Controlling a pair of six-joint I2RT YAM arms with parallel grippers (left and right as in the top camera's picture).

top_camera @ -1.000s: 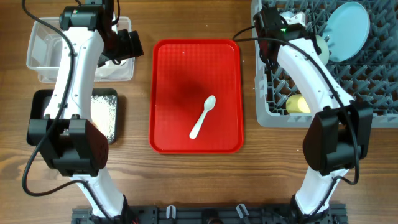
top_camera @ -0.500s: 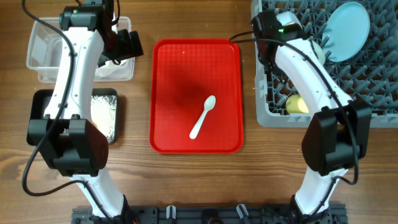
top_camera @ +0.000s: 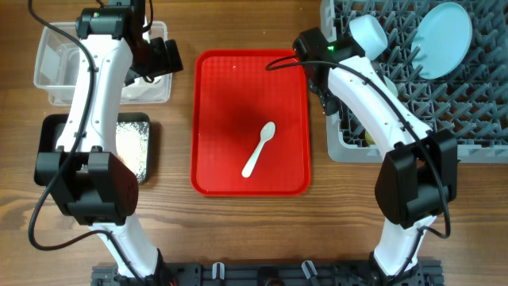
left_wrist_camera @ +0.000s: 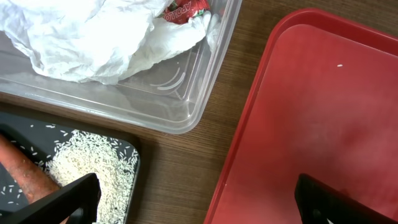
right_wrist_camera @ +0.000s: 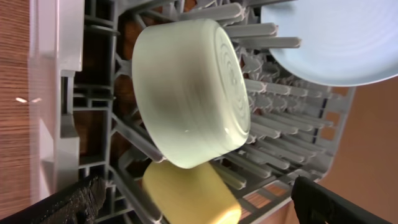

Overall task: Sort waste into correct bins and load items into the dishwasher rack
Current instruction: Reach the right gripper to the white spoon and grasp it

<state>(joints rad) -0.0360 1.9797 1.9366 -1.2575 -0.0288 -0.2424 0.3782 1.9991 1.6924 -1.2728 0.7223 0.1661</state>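
Note:
A white spoon (top_camera: 259, 148) lies alone on the red tray (top_camera: 214, 95). The grey dishwasher rack (top_camera: 476, 119) holds the light-blue plate (top_camera: 440, 40) and an upturned light-blue bowl (top_camera: 367, 33). In the right wrist view a pale-green bowl (right_wrist_camera: 186, 93) leans on the pegs above a yellow cup (right_wrist_camera: 186, 193). My right gripper (right_wrist_camera: 199, 211) is open over the rack's left side, holding nothing. My left gripper (left_wrist_camera: 199, 208) is open and empty between the bins and the red tray. The clear tub (left_wrist_camera: 186, 112) holds the napkin (left_wrist_camera: 81, 31) and wrapper (left_wrist_camera: 185, 9). The black tray (left_wrist_camera: 127, 146) holds rice (left_wrist_camera: 93, 168) and the carrot (left_wrist_camera: 22, 177).
The red tray's raised rim (left_wrist_camera: 249, 124) runs close beside both bins. The rack wall (right_wrist_camera: 68, 124) stands just right of the tray. Bare wood table (top_camera: 254, 230) stretches along the front edge.
My right gripper has opened and swung left toward the rack's left edge, uncovering the light-blue bowl. The left arm has stayed still.

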